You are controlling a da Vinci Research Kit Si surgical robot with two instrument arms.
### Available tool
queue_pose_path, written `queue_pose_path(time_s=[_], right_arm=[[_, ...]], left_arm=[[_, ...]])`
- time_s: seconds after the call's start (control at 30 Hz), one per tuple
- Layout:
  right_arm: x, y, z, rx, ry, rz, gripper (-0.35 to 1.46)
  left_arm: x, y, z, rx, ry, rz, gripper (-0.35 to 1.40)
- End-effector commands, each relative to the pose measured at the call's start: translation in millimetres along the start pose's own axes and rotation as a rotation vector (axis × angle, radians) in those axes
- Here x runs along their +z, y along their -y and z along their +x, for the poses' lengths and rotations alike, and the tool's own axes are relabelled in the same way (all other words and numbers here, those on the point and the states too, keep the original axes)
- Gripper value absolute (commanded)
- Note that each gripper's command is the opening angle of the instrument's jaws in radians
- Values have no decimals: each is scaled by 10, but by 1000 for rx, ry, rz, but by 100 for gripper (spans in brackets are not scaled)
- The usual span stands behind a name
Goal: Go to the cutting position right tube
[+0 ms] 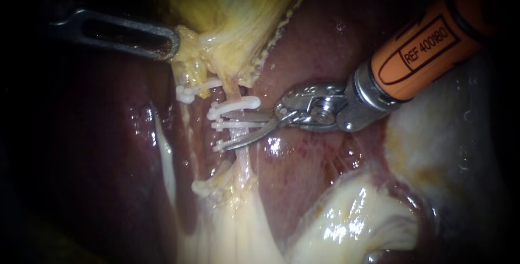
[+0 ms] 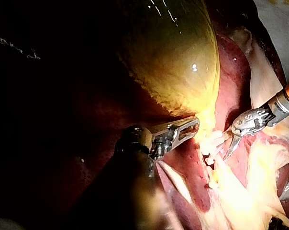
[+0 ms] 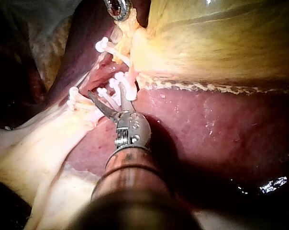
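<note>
While the left instrument (image 1: 172, 44), entering from the upper left of the frame, was clenched on the yellow lower edge of the gallbladder (image 1: 238, 14), the right instrument (image 1: 238, 130) reached in from the upper right with its two thin blades parted and gripping nothing. The right tube (image 1: 244, 161), a pale strand running down the centre over the liver (image 1: 303, 177), passed between those blades, among the white clips (image 1: 234, 104) crossing it.

My endoscope sits close above small white plastic clips (image 1: 234, 113); my orange-sleeved right instrument (image 1: 223, 131) enters at two o'clock; both wrist cameras share them.
</note>
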Motion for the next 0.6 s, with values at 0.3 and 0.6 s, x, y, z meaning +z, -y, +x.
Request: queue_pose_path(time_s=[0.3, 0.6], right_arm=[[-6, 21, 6, -2, 3, 10, 128], [-30, 53, 8, -6, 9, 33, 127]], left_arm=[[-1, -1, 0, 1, -1, 1, -35], [-1, -3, 0, 1, -1, 2, -35]])
